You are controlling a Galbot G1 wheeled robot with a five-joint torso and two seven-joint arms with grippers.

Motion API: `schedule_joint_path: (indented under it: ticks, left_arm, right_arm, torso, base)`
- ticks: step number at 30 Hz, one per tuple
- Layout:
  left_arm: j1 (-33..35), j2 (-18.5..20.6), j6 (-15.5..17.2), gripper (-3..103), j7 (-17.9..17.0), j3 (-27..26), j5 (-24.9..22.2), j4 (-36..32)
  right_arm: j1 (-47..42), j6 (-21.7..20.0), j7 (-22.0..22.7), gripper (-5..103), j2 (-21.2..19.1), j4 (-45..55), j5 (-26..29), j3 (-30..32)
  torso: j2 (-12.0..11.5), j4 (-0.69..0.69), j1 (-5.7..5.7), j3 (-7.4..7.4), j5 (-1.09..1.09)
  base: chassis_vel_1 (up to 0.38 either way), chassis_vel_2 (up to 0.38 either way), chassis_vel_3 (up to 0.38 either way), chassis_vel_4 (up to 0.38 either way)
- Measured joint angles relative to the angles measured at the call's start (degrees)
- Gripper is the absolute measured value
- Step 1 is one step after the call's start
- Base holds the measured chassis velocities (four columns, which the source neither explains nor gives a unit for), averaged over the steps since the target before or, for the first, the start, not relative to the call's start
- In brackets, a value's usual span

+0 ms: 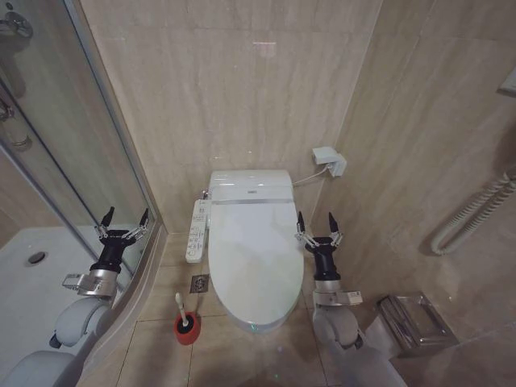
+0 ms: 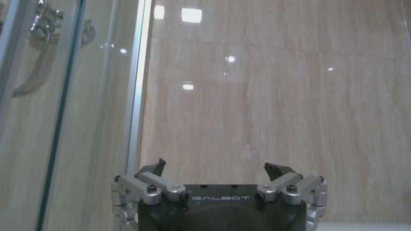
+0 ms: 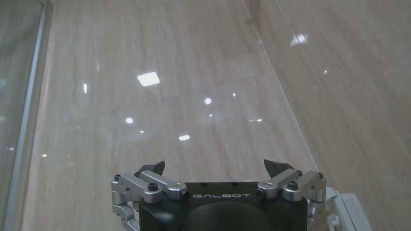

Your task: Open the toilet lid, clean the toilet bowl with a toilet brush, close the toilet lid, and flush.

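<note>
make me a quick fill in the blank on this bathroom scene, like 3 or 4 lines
1. The toilet lid is ____, covering the bowl.
2. The toilet brush stands in a ____ cup holder on the floor.
3. The left gripper and right gripper both have their fingers ____ and hold nothing.
4. The brush is on the robot's ____ side of the toilet.

Missing words: closed; red; open; left

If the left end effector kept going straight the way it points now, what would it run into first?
Most likely the beige tiled wall: the left end effector, open and empty, faces it squarely, with the shower's glass panel just off to one side. Nothing shows in between, though depth is hard to judge.
</note>
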Motion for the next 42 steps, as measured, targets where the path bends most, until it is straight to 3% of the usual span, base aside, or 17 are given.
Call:
schedule_joint_path:
  ticks: [13,15,16,18,27,42]
  left_arm:
    - [0.19,-0.51,-0.16,100,0.12,0.75,0.36,0.9]
    - [-0.84,-0.21,-0.26,100,0.13,1.65,0.35,2.21]
    - [-1.71,0.11,-0.39,100,0.23,2.41,0.34,3.11]
    - [-2.2,0.31,-0.46,100,0.37,2.86,0.31,3.61]
    - [-9.73,1.95,-1.4,100,1.1,8.24,-0.06,9.03]
    - [-12.95,0.97,-2.04,100,2.19,11.16,0.01,12.19]
  right_arm:
    - [-0.25,-0.74,2.55,100,0.23,0.05,-2.35,-0.14]
    - [-0.24,-0.65,2.52,100,0.14,0.07,-2.41,-0.05]
    - [-0.21,-0.63,2.52,100,0.12,0.08,-2.4,0.02]
    - [-0.2,-0.61,2.5,100,0.12,0.04,-2.41,0.06]
    - [-0.22,-0.05,1.2,100,1.2,0.03,-2.23,-0.31]
    - [-0.31,0.87,-0.41,100,1.45,-0.71,-1.14,0.03]
  torso:
    - [-0.02,0.0,0.07,0.03,-0.01]
    - [-0.03,0.03,0.07,0.03,0.0]
    - [-0.03,-0.03,0.05,0.02,0.0]
    - [-0.02,-0.04,0.05,0.02,0.0]
    - [0.0,0.01,-0.01,-0.01,0.01]
    - [0.0,0.0,0.0,0.0,0.01]
  base:
    - [-0.183,0.199,0.185,-0.203]
    - [-0.09,0.096,0.043,-0.06]
    - [0.0,0.0,0.0,0.0]
    - [-0.01,0.012,-0.03,-0.01]
    - [0.038,-0.046,-0.034,0.031]
    - [-0.013,0.011,0.013,-0.014]
